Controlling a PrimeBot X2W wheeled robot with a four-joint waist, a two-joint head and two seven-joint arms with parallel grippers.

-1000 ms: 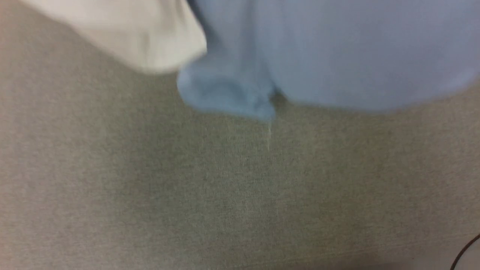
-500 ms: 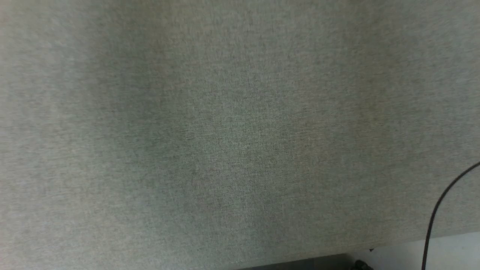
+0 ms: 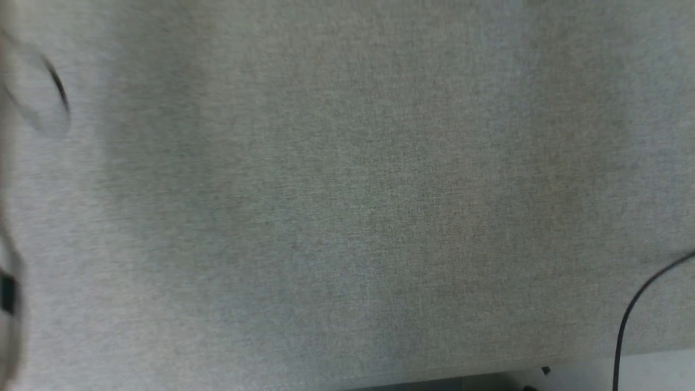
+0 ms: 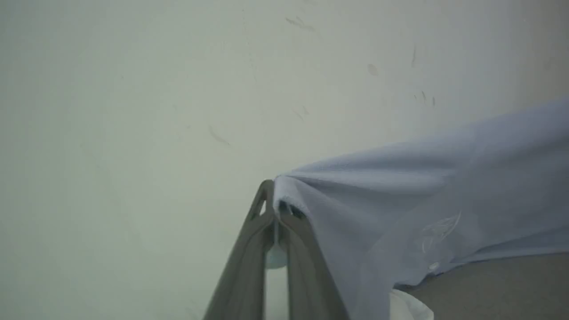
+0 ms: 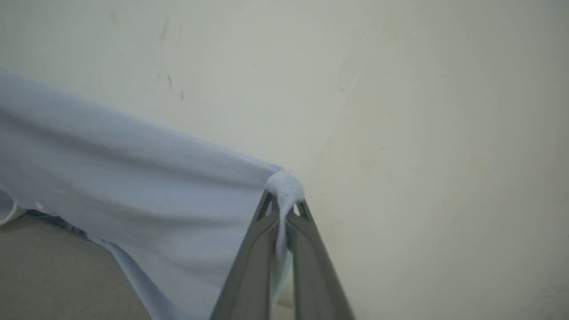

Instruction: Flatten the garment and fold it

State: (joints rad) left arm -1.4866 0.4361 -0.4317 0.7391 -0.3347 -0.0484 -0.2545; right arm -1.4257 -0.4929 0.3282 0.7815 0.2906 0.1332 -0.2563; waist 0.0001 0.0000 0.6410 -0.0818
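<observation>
The garment (image 4: pixel 422 200) is a light blue T-shirt held up in the air, stretched between my two grippers in front of a pale wall. In the left wrist view my left gripper (image 4: pixel 278 198) is shut on a bunched edge of it. The cloth runs off to the right there, with a faint white script mark (image 4: pixel 438 230) and a bit of white panel (image 4: pixel 409 309) below. In the right wrist view my right gripper (image 5: pixel 284 200) is shut on another bunched edge of the garment (image 5: pixel 133 186), which hangs away to the left.
The head view looks down on the grey felt table top (image 3: pixel 347 195), with its front edge along the bottom. A black cable (image 3: pixel 632 317) curves at the lower right. A blurred pale shape (image 3: pixel 8 304) streaks along the left edge. A pale wall (image 5: pixel 422 111) stands behind the cloth.
A second ago the blue and white cloth filled the top of the head view; it has since gone out of that view. A blurred shape has come in at the left edge.
</observation>
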